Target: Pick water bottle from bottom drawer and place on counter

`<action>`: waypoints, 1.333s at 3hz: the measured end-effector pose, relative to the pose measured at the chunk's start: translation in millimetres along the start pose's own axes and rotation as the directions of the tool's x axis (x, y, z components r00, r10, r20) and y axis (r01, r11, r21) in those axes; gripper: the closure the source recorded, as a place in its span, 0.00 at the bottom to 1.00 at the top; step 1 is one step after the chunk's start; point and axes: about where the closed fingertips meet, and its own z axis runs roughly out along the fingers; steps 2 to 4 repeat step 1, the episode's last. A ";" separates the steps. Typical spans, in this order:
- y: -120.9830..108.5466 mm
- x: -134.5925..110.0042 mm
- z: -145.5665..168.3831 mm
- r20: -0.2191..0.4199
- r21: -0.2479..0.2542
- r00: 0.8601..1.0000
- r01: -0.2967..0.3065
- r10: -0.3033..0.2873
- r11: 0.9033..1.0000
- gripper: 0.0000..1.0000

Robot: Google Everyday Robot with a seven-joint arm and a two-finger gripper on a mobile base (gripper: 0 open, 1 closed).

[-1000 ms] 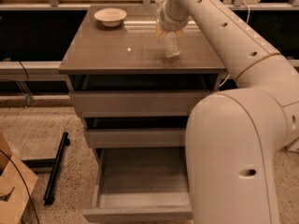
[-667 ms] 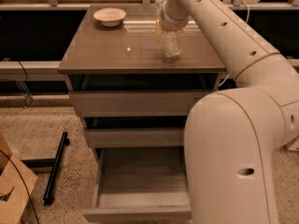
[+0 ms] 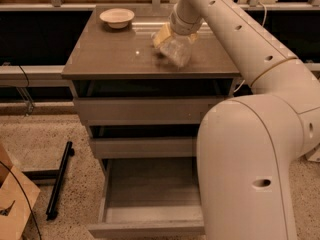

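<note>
The water bottle (image 3: 177,53) is a small clear crinkled bottle on the counter (image 3: 115,54), right of its middle. It leans over toward the lower right instead of standing straight. My gripper (image 3: 171,40) is right above the bottle, at its top end, reaching down from the pale arm (image 3: 235,29) that comes in from the right. The bottom drawer (image 3: 145,204) is pulled open below, and the part of its inside that shows holds nothing. The arm's big body (image 3: 250,174) hides the drawer's right side.
A pale bowl (image 3: 116,17) sits at the counter's back left. The two upper drawers (image 3: 140,111) are slightly open. A black bar (image 3: 59,186) and a cardboard box (image 3: 12,204) lie on the speckled floor at left. A dark rail runs behind the cabinet.
The bottle stood upright under the gripper before. Now it leans toward the lower right and looks smeared by motion. The arm has hardly moved.
</note>
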 end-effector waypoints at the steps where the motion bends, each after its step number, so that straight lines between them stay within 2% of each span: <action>1: 0.1 0.1 0.3 0.000 0.000 1.000 0.000 0.000 1.000 0.00; 4: 0.1 0.1 0.3 0.000 0.000 1.000 0.000 0.000 1.000 0.00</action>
